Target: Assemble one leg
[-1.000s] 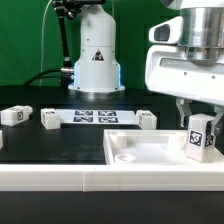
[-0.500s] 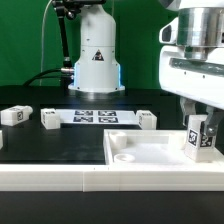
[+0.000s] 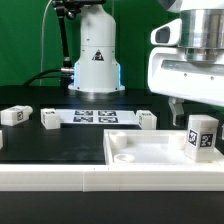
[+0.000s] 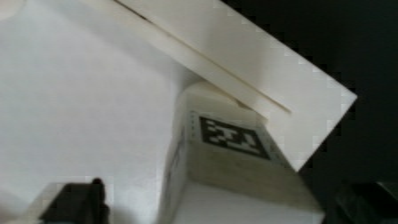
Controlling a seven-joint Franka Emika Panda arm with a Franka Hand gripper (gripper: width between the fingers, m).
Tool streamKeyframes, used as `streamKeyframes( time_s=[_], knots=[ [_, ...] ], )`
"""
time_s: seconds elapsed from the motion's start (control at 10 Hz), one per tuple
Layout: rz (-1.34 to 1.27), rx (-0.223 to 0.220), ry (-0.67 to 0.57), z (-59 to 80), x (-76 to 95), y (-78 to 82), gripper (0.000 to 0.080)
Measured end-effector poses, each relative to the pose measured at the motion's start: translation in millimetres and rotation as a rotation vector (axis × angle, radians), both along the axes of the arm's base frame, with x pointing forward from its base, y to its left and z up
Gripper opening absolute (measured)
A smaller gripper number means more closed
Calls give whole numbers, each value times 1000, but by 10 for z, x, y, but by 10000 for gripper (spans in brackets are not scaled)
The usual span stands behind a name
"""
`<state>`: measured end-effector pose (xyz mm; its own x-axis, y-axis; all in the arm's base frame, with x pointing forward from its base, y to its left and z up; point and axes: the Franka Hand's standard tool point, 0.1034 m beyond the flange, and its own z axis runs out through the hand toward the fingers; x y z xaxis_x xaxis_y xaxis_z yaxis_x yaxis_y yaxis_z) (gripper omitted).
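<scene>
Leg assembly sits at this point: the black table [image 3: 60, 145] is the largest surface, its middle bare and open from the near edge back to the marker board [image 3: 97, 117] at the far edge. The white tabletop tray [image 3: 135, 152] lies flat at the near right corner of the table in the exterior view, its raised rim close to the near edge. The leg [image 3: 202, 137] stands upright in the tray's right-hand corner, tag facing outward. The gripper [image 3: 180, 108] hangs above and just behind the leg, apart from it; its fingers [image 4: 75, 203] are spread and hold nothing. Three loose white parts [image 3: 50, 119] lie well apart along the far left edge and beside the marker board.
</scene>
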<state>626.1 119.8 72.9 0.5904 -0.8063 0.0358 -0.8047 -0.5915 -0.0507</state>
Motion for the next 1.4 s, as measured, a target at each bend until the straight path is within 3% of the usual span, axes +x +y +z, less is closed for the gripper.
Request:
streamKeyframes(
  time_s=[0.7, 1.2, 1.3, 1.4],
  knots=[
    [638, -44, 0, 8, 8, 34, 649],
    [877, -76, -10, 14, 29, 36, 649],
    [885, -76, -10, 14, 30, 27, 529],
    [882, -76, -10, 14, 30, 27, 529]
  ],
)
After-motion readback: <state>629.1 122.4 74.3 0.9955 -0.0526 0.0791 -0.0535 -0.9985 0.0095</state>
